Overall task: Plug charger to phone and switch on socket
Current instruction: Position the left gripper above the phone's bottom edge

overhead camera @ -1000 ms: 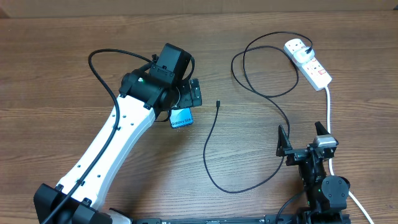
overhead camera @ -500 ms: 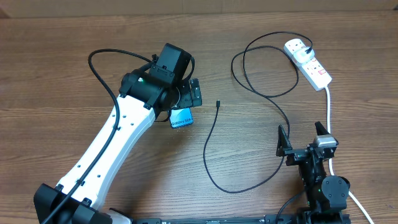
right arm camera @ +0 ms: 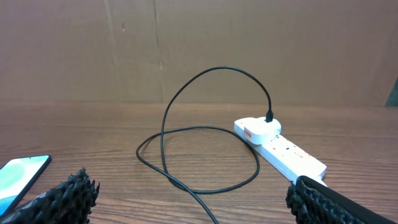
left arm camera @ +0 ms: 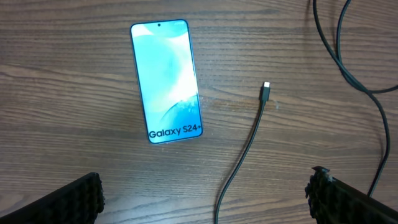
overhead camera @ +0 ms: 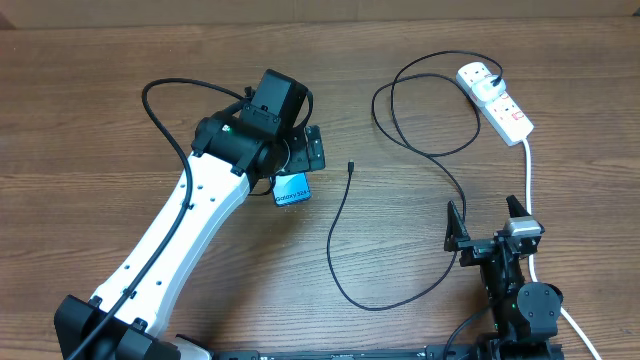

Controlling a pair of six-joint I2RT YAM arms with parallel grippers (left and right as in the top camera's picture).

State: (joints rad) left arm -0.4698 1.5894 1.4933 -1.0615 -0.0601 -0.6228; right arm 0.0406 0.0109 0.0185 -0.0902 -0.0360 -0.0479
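— Phone [left arm camera: 166, 81]?
— Lying face up on the counter [overhead camera: 100, 60], lit, untouched.
— And the charger [left arm camera: 265, 91]?
— Tip just right of the phone, not touching; other end plugged into the socket [overhead camera: 497, 100], far right.
— And the left fingers [left arm camera: 74, 199]?
— Spread wide above the phone, empty.
— And the right fingers [right arm camera: 68, 193]?
— Spread wide too, empty, near the socket's white cord [overhead camera: 528, 175].

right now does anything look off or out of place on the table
Nothing spilled, broken or askew. The phone lies flat with its screen lit, and the charger tip lies loose beside it, not touching it. Its cable sprawls in loose loops back to the socket, untidy but not knotted.
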